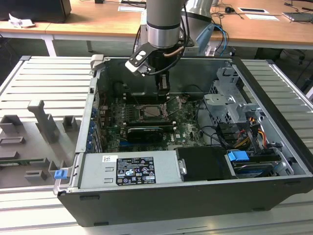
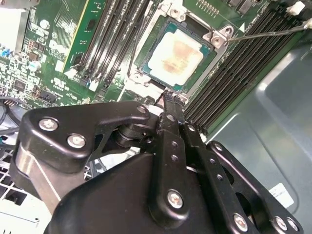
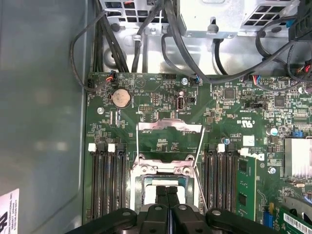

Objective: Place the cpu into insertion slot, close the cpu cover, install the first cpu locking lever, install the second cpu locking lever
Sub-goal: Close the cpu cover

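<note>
The cpu [image 2: 181, 57], a silvery-beige square, lies flat in the insertion slot [image 2: 142, 74] on the green motherboard [image 3: 234, 112]. The cpu cover [image 3: 169, 126] is swung open, its window showing the board behind it. Thin wire levers [image 3: 200, 146] stand raised on both sides of the socket, and one [image 2: 263, 33] crosses the memory slots. My gripper [image 2: 170, 95] is shut with nothing between its fingers, its tips just above the socket's edge. From the exterior view the gripper [image 1: 163, 87] hangs inside the case over the insertion slot [image 1: 155, 112].
Long black memory slots [image 3: 111, 180] flank the socket on both sides. A grey power supply box [image 1: 129, 169] sits at the case front, a drive cage [image 1: 230, 105] with cables at the exterior view's right. The grey case wall [image 3: 44, 112] runs close beside the board.
</note>
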Robot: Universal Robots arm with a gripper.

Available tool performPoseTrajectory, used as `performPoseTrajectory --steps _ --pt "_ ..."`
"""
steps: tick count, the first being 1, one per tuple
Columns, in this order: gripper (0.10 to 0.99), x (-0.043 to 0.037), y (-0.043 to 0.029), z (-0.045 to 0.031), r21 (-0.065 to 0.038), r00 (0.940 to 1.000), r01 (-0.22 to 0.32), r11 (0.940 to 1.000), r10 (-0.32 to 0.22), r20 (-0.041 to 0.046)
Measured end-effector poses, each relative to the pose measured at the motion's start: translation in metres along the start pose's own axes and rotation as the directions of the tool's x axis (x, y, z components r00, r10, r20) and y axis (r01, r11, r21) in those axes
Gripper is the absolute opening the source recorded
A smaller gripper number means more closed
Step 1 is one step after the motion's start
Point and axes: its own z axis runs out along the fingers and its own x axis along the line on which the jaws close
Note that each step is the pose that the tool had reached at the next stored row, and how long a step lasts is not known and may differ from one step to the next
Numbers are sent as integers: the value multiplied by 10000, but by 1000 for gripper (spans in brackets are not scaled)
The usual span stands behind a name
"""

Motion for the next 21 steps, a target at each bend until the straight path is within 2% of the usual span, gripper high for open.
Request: performPoseTrajectory --steps 7,12,21 --pt "106 1 41 1 6 10000 0 10000 0 0" --pt "106 0 99 -8 17 10000 -1 10000 1 -1" --pt "106 -1 148 -11 26 10000 -1 10000 1 0"
